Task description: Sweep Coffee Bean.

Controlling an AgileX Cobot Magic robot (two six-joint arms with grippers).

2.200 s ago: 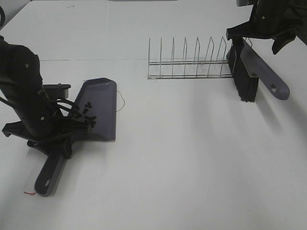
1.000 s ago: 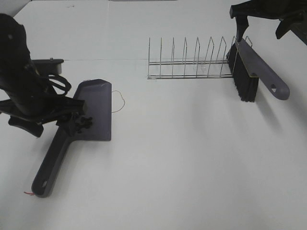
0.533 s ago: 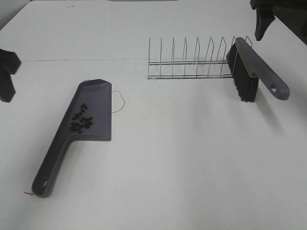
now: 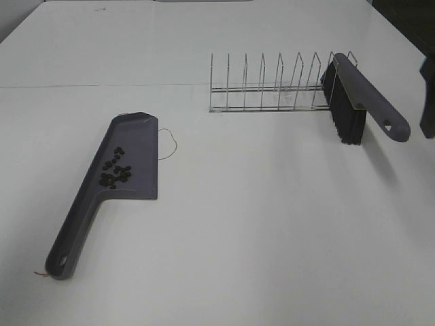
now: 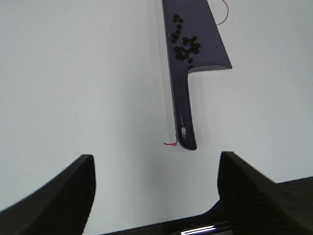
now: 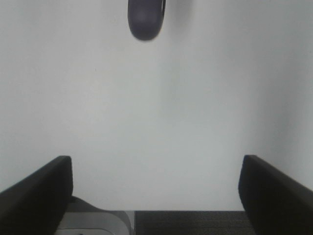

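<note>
The grey-purple dustpan (image 4: 132, 159) lies flat on the white table at the left, with its handle toward the front. The coffee beans (image 4: 115, 171) sit in a loose cluster on its blade. In the left wrist view the dustpan (image 5: 183, 105) and the beans (image 5: 186, 46) lie well ahead of my left gripper (image 5: 156, 161), which is open and empty. My left arm is out of the exterior view. My right gripper (image 6: 156, 161) is open and empty, with the brush handle's end (image 6: 145, 19) ahead of it. The brush (image 4: 353, 102) leans against the wire rack.
A wire rack (image 4: 272, 88) stands at the back centre-right. A dark part of the right arm (image 4: 428, 102) shows at the right edge. A thin thread loop (image 4: 170, 142) lies beside the dustpan blade, and a small red thread (image 4: 42, 274) lies by its handle end.
The left arm has let go of the dustpan and pulled out of the exterior view. The right arm has drawn back from the brush to the right edge. The dustpan and brush stay put.
</note>
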